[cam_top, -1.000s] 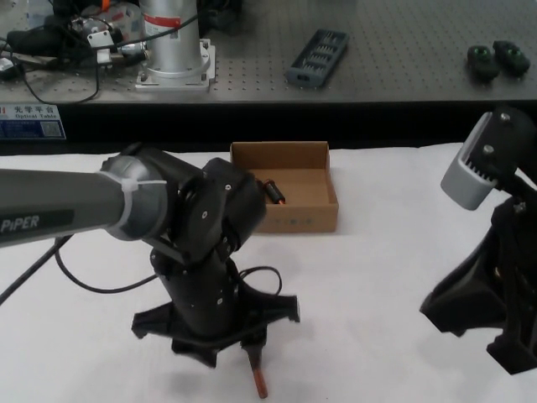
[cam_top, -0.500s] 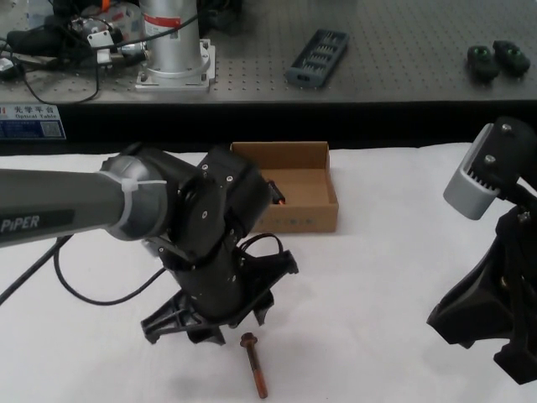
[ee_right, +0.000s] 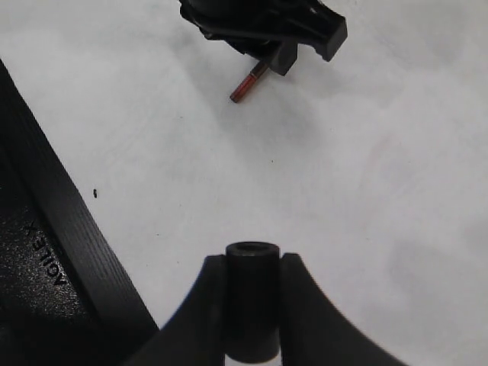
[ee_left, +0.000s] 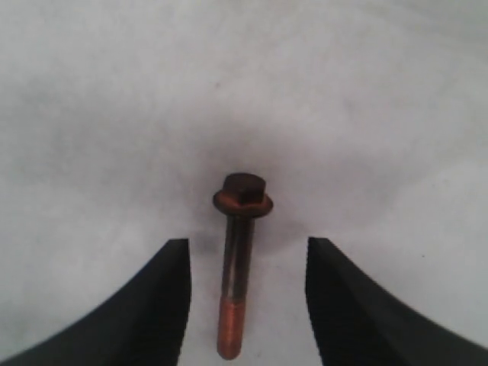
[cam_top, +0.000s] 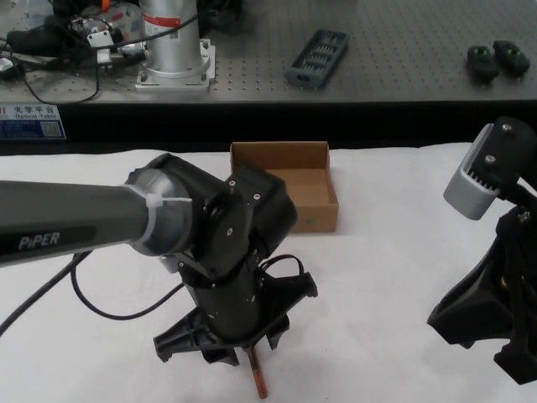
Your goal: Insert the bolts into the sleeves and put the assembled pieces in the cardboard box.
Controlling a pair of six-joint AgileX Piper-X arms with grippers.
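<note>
A rusty bolt (ee_left: 238, 267) lies flat on the white cloth, its head pointing away from the left wrist camera. My left gripper (ee_left: 245, 245) hangs over it, open, with one black finger on each side of the shaft. From the high view the left arm (cam_top: 226, 277) stands low over the bolt (cam_top: 261, 382), near the front edge. My right gripper (ee_right: 253, 263) is shut on a black sleeve (ee_right: 253, 305), held upright at the right side of the bench. The cardboard box (cam_top: 323, 197) sits behind the left arm, which hides part of its inside.
A black optical bench runs along the back with a metal post (cam_top: 172, 38), a grey bit holder (cam_top: 317, 54), cables and two black parts (cam_top: 497, 59). White cloth (cam_top: 377, 294) lies open between the two arms.
The left arm drew back off the bolt, then shifted right and came over its head again. It now hides the piece that showed inside the box. The right arm barely moved.
</note>
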